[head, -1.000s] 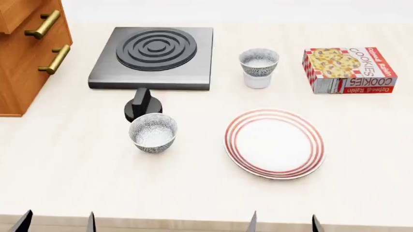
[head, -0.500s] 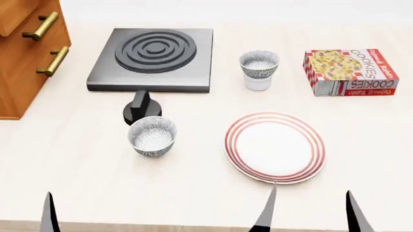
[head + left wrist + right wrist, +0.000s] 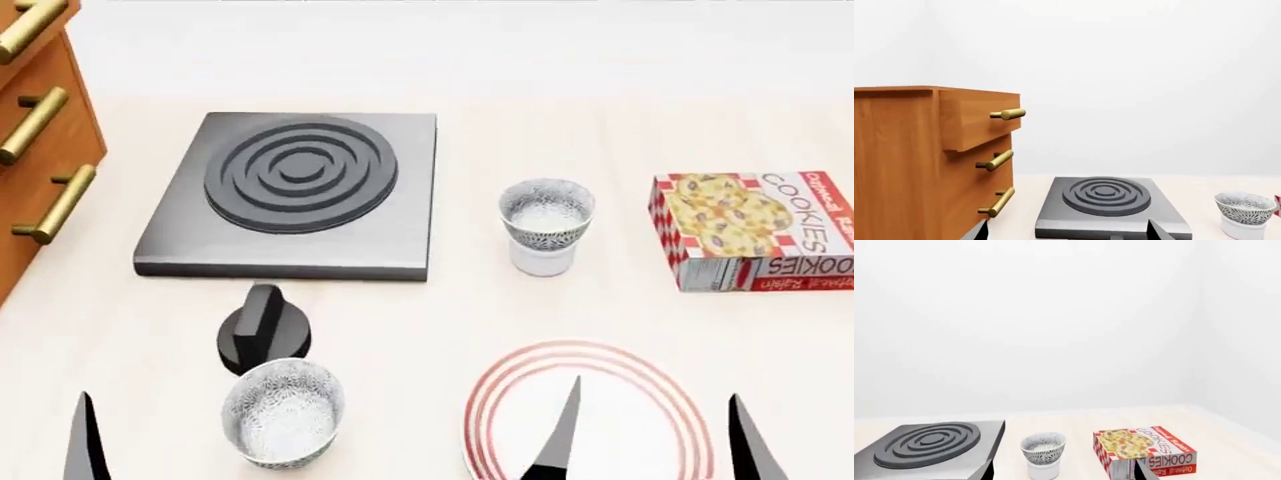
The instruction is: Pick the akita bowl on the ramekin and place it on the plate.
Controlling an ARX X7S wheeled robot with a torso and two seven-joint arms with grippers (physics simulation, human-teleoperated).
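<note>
In the head view the akita bowl [image 3: 546, 214] sits upright in the ramekin [image 3: 542, 258] at centre right, above the plate [image 3: 627, 405] at the bottom edge, where the right gripper [image 3: 654, 440] shows its fingers apart and empty, while the left gripper's [image 3: 88, 450] spread cannot be told.
</note>
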